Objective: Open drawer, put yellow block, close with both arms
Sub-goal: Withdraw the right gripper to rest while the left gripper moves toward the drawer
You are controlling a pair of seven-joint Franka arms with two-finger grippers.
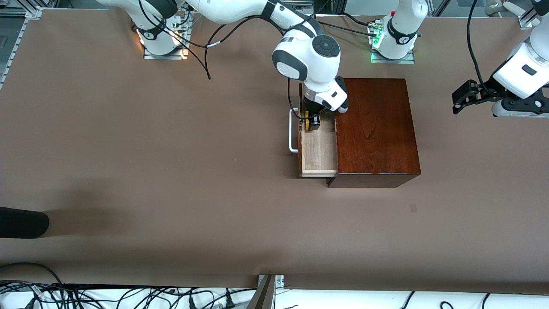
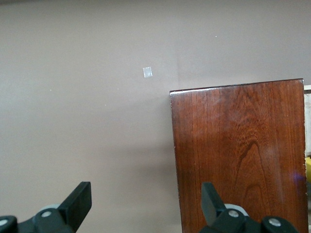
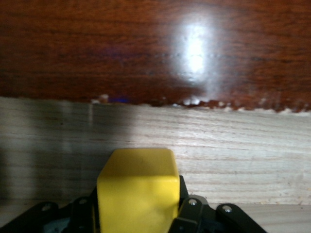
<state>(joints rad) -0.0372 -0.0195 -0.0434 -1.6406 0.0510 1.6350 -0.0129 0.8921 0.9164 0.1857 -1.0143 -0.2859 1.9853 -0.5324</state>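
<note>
Yellow block sits between right gripper fingers inside drawer.

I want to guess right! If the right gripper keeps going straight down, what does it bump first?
Probably the pale floor of the open drawer: the right gripper points down into it, holding the yellow block.

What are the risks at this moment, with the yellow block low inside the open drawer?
1. The right end effector grips the yellow block close to the drawer front, beside the wooden box; once let go, the block may catch on the fingers.
2. Lifting out, the right wrist might hit the box edge beside it.
3. The left end effector waits open over the table beside the box, so closing with both arms needs a long reach to the handle.
</note>
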